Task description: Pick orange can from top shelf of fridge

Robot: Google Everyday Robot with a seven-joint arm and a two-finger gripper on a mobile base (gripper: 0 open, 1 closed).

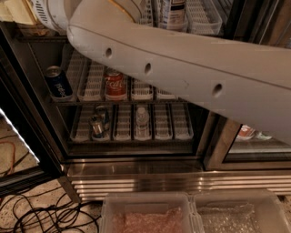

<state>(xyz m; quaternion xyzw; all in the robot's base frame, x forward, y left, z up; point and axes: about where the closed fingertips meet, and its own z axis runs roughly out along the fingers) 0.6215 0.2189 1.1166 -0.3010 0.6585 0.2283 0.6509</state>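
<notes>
The fridge [218, 150] stands open in front of me, its racks holding white slotted trays. My big white arm [182, 77] crosses the view from the lower right to the upper left and covers much of the upper racks. The gripper is out of view, beyond the arm's upper left end. The orange can is hidden or out of view. A strip of the top shelf's white trays [200, 16] shows above the arm, with a dark-labelled container [173, 11] beside them.
A blue cola can [57, 83] and a red cola can [114, 85] stand on the middle rack. A silvery can [97, 125] and a clear bottle [142, 119] are on the rack below. Two clear tubs [145, 214] and black cables [41, 214] lie on the floor.
</notes>
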